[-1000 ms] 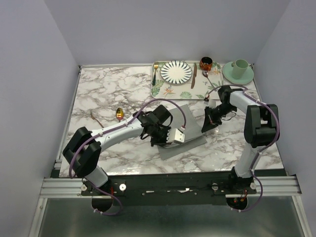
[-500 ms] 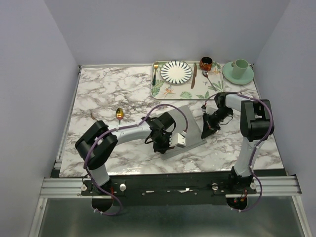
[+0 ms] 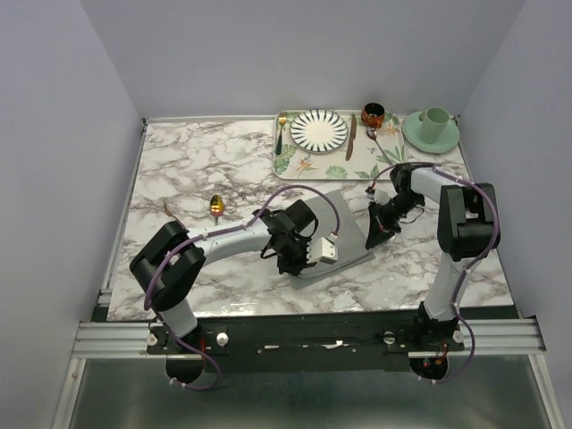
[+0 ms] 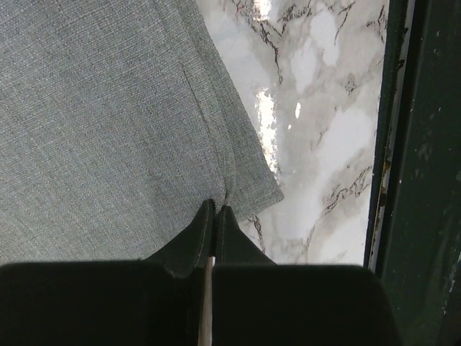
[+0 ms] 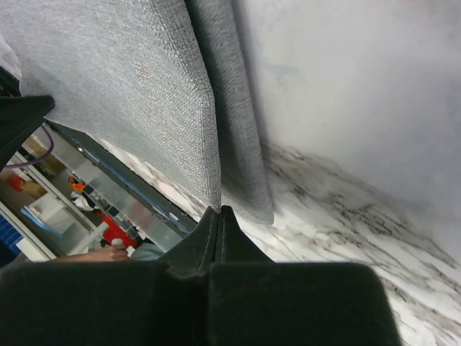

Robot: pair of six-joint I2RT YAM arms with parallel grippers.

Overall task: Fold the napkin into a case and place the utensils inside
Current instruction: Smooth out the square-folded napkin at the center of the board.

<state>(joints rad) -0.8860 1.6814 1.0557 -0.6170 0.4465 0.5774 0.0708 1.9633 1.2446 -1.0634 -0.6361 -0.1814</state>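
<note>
The grey napkin (image 3: 347, 223) lies on the marble between the two arms, partly folded over itself. My left gripper (image 3: 302, 259) is shut on its near edge beside a corner; the left wrist view shows the closed tips (image 4: 216, 207) pinching the napkin (image 4: 108, 108). My right gripper (image 3: 376, 229) is shut on the right edge, and in the right wrist view (image 5: 220, 210) it holds a raised layer of the napkin (image 5: 130, 86) above a lower layer. The gold-bowled spoon (image 3: 215, 206) lies to the left on the table, with the thin copper-pink fork (image 3: 172, 206) just left of it.
At the back stands a leaf-patterned tray (image 3: 295, 162) carrying a striped plate (image 3: 319, 130), a dark-handled fork (image 3: 281, 132) and a knife (image 3: 351, 136). A small orange cup (image 3: 373, 113) and a green cup on a saucer (image 3: 435, 123) are at back right. The table's dark front rail (image 4: 407, 144) is close to the left gripper.
The left arm's elbow has swung and its gripper has come down slightly with the napkin's near edge. The right gripper shifted a little. Both stay shut on the cloth.
</note>
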